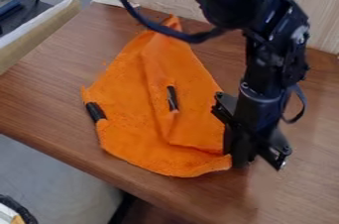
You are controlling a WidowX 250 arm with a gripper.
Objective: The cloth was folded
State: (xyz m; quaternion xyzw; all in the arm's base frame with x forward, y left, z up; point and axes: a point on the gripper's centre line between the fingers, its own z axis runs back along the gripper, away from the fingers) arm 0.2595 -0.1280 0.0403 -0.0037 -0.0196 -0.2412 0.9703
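Cloth [132, 94]: one, orange, soft fabric with a faintly nubby surface; lies on the middle of the table [53, 104]. Outline irregular, narrowing to a point at the upper end, broad and rounded at the lower. A raised fold runs lengthwise down the middle, widening into a flap whose lower edge slants toward the lower right corner. Left edge slightly ragged.

Dark pieces: two, small. One, a short, rounded black bar [95, 111], sits at the cloth's left edge; the other, a narrow black strip [172, 98] with a greyish patch, shows within the cloth's outline, beside the fold. Material of both uncertain.

Gripper [239, 163]: black, angular plates with small bolts; points down at the cloth's lower right corner. Whether spread or pressed together, and whether it pinches the fabric, cannot be told.

Arm [261, 77]: black, glossy, cylindrical and blocky sections, entering from the top edge. A smooth dark cable [149, 24] loops off it, crossing in front of the cloth's upper end.

Table: brown, streaked wood grain, straight front edge.

Surroundings: pale wood-grain panel [314, 5] behind; beige raised ledge [36, 37] with a whitish top, at upper left; smooth grey surface [53, 173] below the table's front edge.
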